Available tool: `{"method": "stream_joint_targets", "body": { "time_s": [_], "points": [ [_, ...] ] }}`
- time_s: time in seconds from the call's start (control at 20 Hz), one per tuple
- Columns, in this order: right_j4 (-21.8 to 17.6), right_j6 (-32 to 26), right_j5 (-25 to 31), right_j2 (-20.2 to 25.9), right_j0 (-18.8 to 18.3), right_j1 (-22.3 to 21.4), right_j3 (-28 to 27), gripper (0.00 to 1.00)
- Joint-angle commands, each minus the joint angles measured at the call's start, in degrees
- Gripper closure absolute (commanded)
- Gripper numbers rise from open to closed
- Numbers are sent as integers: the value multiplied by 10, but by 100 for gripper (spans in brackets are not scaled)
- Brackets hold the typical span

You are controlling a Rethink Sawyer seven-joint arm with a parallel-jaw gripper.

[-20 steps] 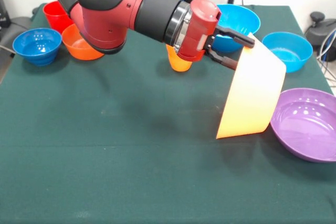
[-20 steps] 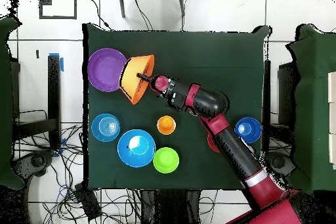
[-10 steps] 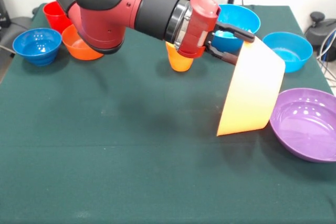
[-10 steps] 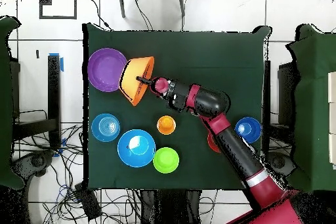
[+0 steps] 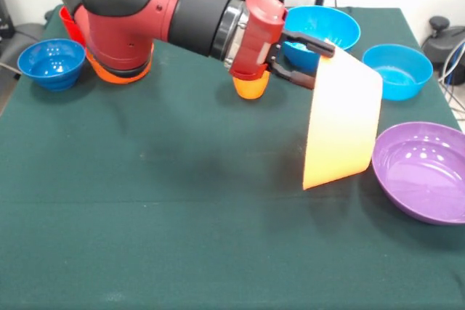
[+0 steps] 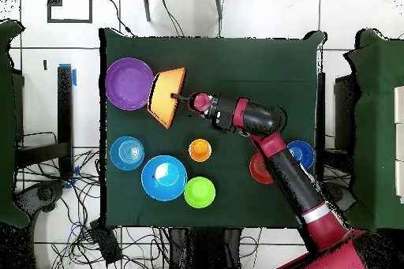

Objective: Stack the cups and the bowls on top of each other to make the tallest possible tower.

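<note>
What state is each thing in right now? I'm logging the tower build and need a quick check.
claw: open around the yellow-orange bowl's rim
yellow-orange bowl: tipped on its side, lower edge on the table
purple bowl: upright, empty
big blue bowl: upright
light-blue bowl: upright, empty
dark-blue bowl: upright, empty
green bowl: upright
orange cup: upright, unstacked

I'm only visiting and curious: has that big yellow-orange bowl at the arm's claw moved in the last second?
Yes. The yellow-orange bowl, its rim between the gripper's open fingers, has tipped only slightly, and its lower edge is still beside the purple bowl.
</note>
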Motion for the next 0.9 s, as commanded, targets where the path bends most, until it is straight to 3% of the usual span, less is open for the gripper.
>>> {"method": "stream_joint_targets", "body": {
  "time_s": [0.05,0.3,0.55,0.9],
  "points": [
    [-36,-97,22,-78,21,-15,-97,0],
    [-21,-100,55,-80,19,-25,-103,0],
    [-1,-144,122,-81,30,-9,-161,0],
    [-7,-136,159,-72,38,-11,-190,0]
  ]
}}
